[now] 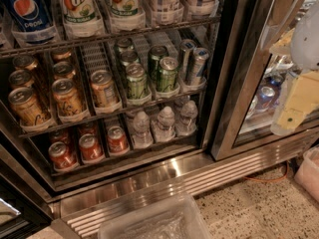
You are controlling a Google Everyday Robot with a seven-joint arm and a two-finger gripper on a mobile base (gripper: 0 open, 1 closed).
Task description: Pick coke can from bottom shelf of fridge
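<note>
The fridge (164,176) stands open in front of me, with wire racks inside a steel frame. On the bottom shelf (124,162), several red coke cans stand in lanes at the left; the front three are at the far left (62,156), in the middle (90,147) and to the right (117,139), with more red cans behind them. My gripper (293,114), white and pale yellow, hangs at the right edge of the view. It is outside the fridge, in front of the glass panel, far to the right of the coke cans and a little above them. It holds nothing that I can see.
Clear water bottles (164,124) fill the right of the bottom shelf. Orange-gold cans (67,97) and green cans (137,81) are on the rack above, with large bottles (77,6) higher up. A clear plastic bin (154,223) sits on the floor in front. A pinkish container (310,173) is at the right.
</note>
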